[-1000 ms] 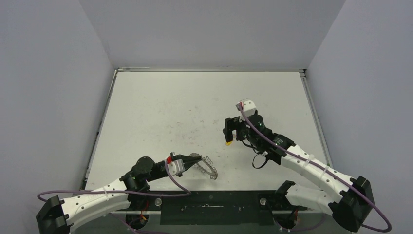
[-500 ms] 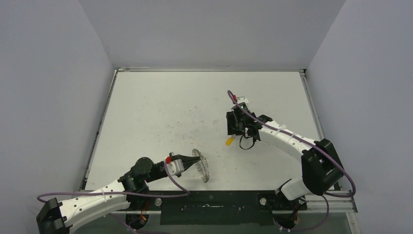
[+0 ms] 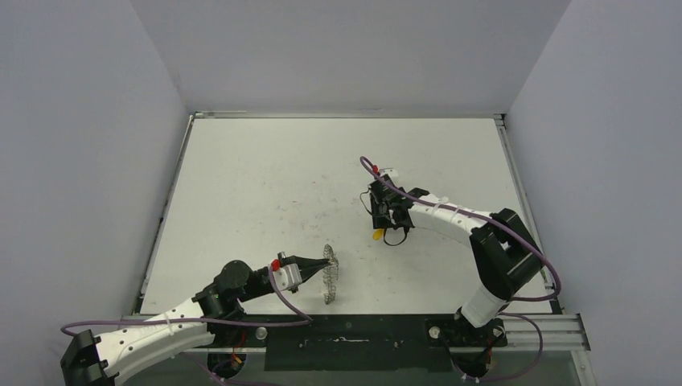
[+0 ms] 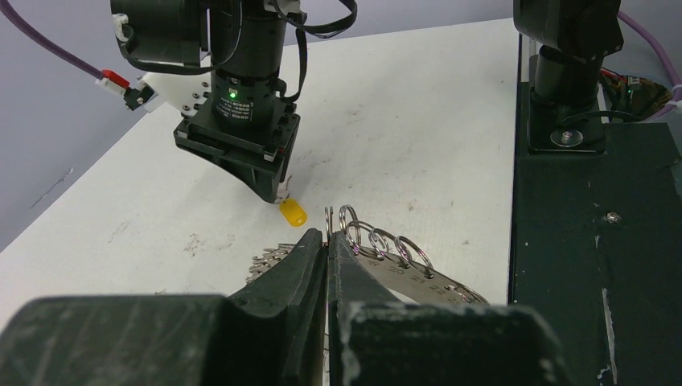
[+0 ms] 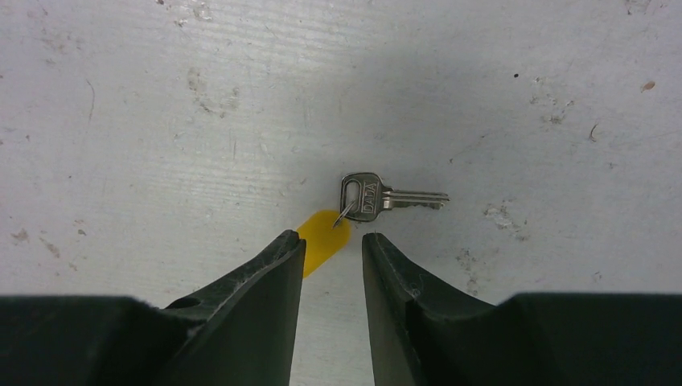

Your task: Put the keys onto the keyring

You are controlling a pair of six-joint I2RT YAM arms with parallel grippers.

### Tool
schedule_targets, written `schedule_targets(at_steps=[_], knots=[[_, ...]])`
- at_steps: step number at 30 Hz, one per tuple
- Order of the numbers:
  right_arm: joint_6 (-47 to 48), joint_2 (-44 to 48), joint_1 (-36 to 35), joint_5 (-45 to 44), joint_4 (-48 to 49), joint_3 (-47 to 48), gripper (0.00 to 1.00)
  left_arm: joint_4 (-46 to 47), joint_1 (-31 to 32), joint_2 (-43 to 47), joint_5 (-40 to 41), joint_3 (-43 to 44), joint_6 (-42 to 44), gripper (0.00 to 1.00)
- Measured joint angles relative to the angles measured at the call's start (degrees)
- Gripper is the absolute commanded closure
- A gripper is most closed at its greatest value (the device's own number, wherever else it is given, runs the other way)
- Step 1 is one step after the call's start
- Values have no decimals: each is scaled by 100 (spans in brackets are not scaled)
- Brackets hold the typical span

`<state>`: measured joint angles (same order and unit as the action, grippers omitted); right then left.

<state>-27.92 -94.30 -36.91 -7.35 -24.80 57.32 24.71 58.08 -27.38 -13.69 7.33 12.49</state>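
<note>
Step in hand: pick-up of the yellow key; threading not yet begun. L gripper (image 4: 328, 240) is clenched on the rim of the keyring (image 3: 329, 276), near the front of the table (image 3: 257, 177). The disc is held up on edge w/ its wire loops (image 4: 384, 244) fanned out past the fingertips, toward the R arm. R gripper (image 5: 331, 238) hangs low over the key (image 5: 378, 195), jaws parted, nothing in them. Key lies flat on the table mid-right, well apart from the keyring. A yellow tag (image 5: 320, 241) is hooked thru its silver head by a thin wire link. Tag sits in the gap btw the fingers, partly tucked under one of them; the metal head is just beyond the tips. Green key: not seen in any view. Next, as I read it, you need to drop the last bit & close on the tag or the head. Tag is the fatter target, but it hangs on that link, so the key will prob swing once lifted. Taking the metal head should give you better control for threading. Then carry it over to the L side & line up w/ one loop. Risk: thin flat key on a hard table, so the fingers may skate over it or nudge it away. Can't tell if the tips touch the table.
</note>
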Motion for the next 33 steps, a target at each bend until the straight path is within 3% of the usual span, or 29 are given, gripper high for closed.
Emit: schedule_targets(at_steps=[5, 13, 22, 33], knots=[[-4, -234, 0, -87, 15, 48, 72, -7, 0, 22, 0, -2, 0, 100], [4, -376, 0, -155, 50, 55, 100, -15, 0, 39, 2, -2, 0, 100], [166, -122, 0, -162, -142, 66, 100, -81, 0, 72, 44, -2, -2, 100], [872, 1803, 0, 560, -125, -170, 100, -168, 0, 76, 166, -24, -37, 100]])
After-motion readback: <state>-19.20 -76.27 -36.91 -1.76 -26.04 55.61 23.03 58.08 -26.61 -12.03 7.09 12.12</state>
